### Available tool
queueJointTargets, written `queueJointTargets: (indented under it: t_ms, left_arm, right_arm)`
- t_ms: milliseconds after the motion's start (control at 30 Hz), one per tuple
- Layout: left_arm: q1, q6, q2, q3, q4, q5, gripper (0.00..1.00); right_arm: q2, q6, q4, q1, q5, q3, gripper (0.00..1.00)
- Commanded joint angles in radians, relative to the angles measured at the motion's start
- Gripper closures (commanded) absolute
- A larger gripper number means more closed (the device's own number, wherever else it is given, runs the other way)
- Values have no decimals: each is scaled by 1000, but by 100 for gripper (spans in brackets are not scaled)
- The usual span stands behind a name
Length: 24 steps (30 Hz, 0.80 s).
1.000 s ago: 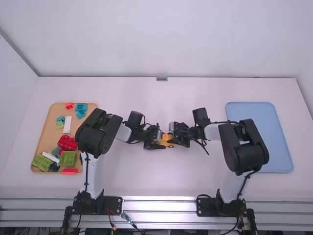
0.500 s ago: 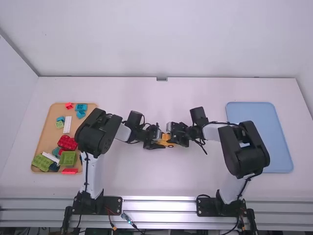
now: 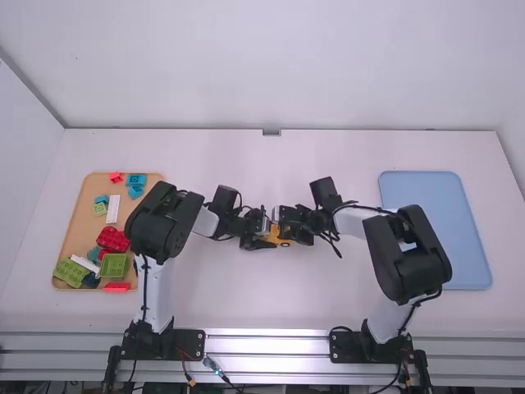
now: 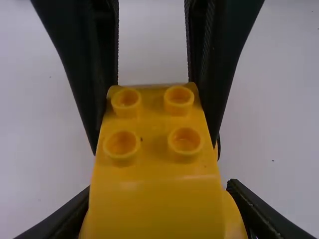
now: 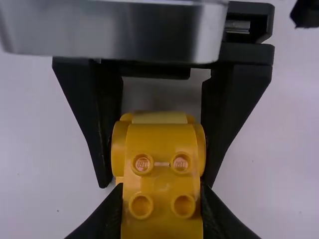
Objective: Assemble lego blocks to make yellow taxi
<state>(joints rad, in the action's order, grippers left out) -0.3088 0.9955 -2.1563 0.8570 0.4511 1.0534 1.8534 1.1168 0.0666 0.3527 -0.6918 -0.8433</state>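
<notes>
Jaws clamping on both sides, folks: the left gripper (image 3: 267,238) is pinching one end of the yellow taxi (image 3: 277,232), the right gripper (image 3: 289,235) is squeezing the other. Beneath them the white table (image 3: 254,300) is spreading out wide. Over by the right arm, the blue tray (image 3: 418,185) is lying flat; over by the left arm, the tan tray (image 3: 87,205) is carrying loose blocks. Centre stage, the taxi is sitting between the facing grippers, its round studs (image 4: 185,140) showing. Back in the tan tray, a lime block (image 3: 70,272) is leaning into the near-left corner, a red block (image 3: 113,239) is resting farther up, and a small red block (image 3: 116,176) is perching near the far edge.
</notes>
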Motion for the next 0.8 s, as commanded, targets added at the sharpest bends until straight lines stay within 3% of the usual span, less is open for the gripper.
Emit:
queueJointTargets:
  t_ms: [0, 233, 300, 367, 767]
  left_arm:
    - [-11, 19, -8, 2, 2, -49, 62]
    - [-11, 19, -8, 2, 2, -49, 64]
    - [-11, 19, -8, 2, 2, -49, 64]
    - [-11, 19, -8, 2, 2, -49, 64]
    - [-11, 18, -8, 2, -3, -49, 64]
  right_arm:
    - [70, 5, 17, 37, 172, 41, 100]
    - [69, 7, 18, 32, 109, 25, 99]
    - [69, 6, 22, 33, 85, 14, 83]
    - [69, 6, 21, 32, 66, 10, 75]
    - [69, 9, -7, 32, -23, -1, 67]
